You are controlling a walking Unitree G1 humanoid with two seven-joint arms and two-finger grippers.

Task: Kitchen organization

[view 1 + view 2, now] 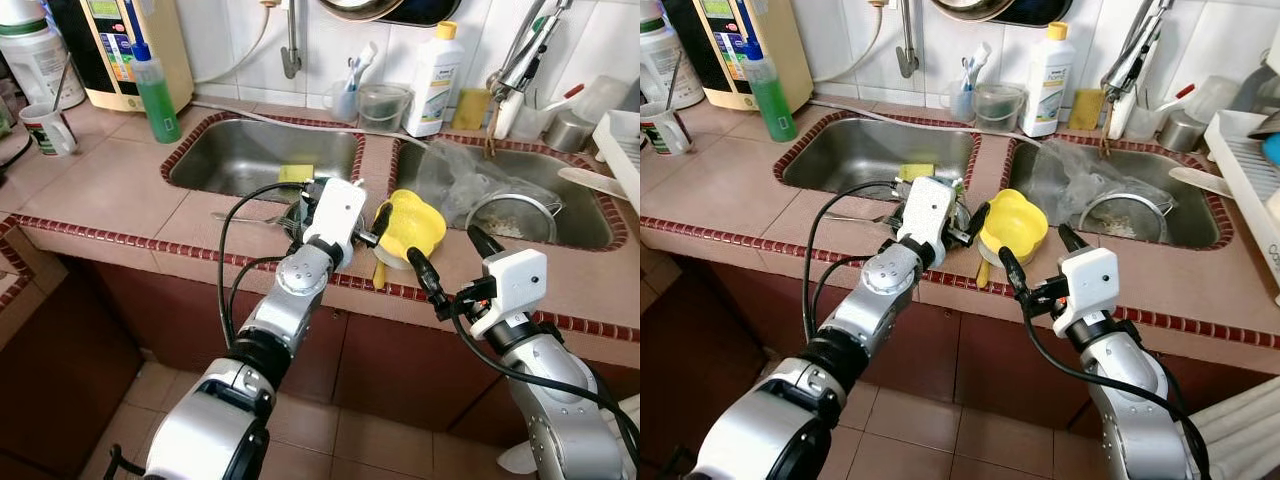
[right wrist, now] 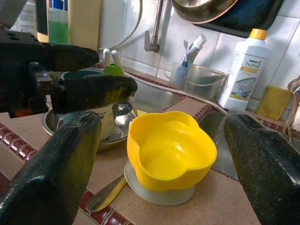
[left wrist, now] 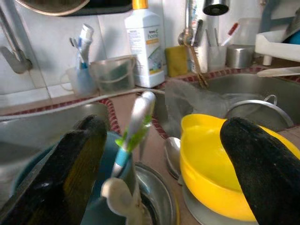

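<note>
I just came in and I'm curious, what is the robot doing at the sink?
The robot stands at the kitchen counter between two sinks. Its left end effector is open, reaching over a cup that holds utensils and sits in a metal dish beside the yellow bowl. Its right end effector hangs open in front of the bowl, touching nothing. A spoon lies by the bowl.
</note>
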